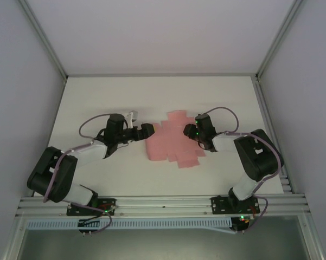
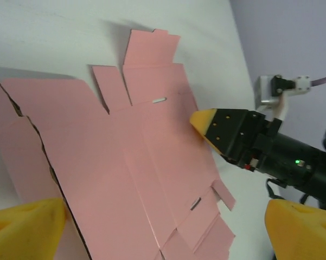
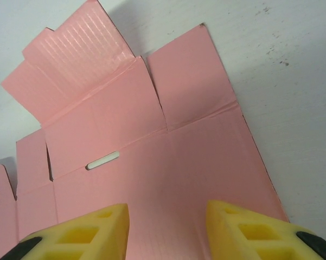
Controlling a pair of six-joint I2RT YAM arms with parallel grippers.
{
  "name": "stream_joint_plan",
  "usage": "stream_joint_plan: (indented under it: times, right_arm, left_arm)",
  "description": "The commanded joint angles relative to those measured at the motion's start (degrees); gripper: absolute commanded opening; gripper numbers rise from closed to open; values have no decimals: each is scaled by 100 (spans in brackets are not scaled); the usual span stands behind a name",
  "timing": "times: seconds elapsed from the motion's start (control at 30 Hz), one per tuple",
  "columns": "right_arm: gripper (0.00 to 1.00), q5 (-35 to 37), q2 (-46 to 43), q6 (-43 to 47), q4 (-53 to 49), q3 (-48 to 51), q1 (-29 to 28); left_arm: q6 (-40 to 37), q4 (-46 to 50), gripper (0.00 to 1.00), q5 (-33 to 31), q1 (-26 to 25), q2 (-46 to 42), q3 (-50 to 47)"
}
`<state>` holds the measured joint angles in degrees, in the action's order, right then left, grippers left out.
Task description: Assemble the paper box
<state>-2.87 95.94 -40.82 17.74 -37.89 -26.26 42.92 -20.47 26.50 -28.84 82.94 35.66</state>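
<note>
Pink card of the paper box (image 1: 168, 143) is spread as a mostly flat die-cut sheet at the middle of the white surface (image 1: 97, 97), between the two arms. The panel at the sheet's 9 o'clock end is raised, but no tab is pushed into either slot. The flaps at the sheet's 12 o'clock and 5 o'clock ends lie out flat, and only the creases are marked. The assembly is therefore judged to be near its start, with most folding and all tucking and closing left to be done.

At the left, the arm is bent low at 8 o'clock and its forearm is reached toward 2 o'clock, so that the left tool (image 1: 145, 130) is brought just beside the sheet's 9 o'clock edge. Its jaws are released wide. In the left wrist view the yellow fingers (image 2: 24, 227) are set far apart with nothing clasped between them.

At the right, the arm is folded at 4 o'clock and the right tool (image 1: 191, 131) is placed over the sheet's 2 o'clock part. Its jaws are held partly apart, with nothing gripped. Whether its pads (image 3: 76, 235) press on the panel beneath cannot be told.
</note>
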Motion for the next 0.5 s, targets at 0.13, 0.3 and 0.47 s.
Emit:
stream_joint_plan:
  times: [0.13, 0.3, 0.47]
  right_arm:
    - [43, -398, 445, -263, -1067, 437, -57]
    - [42, -368, 391, -254, -1068, 447, -75]
    - [42, -311, 280, -240, -1064, 523, -73]
  left_arm:
    - [-591, 2340, 87, -1574, -170, 321, 565]
    - [-541, 2662, 75, -1937, -277, 647, 685]
    - [-553, 2523, 55, -1954, -359, 916, 737]
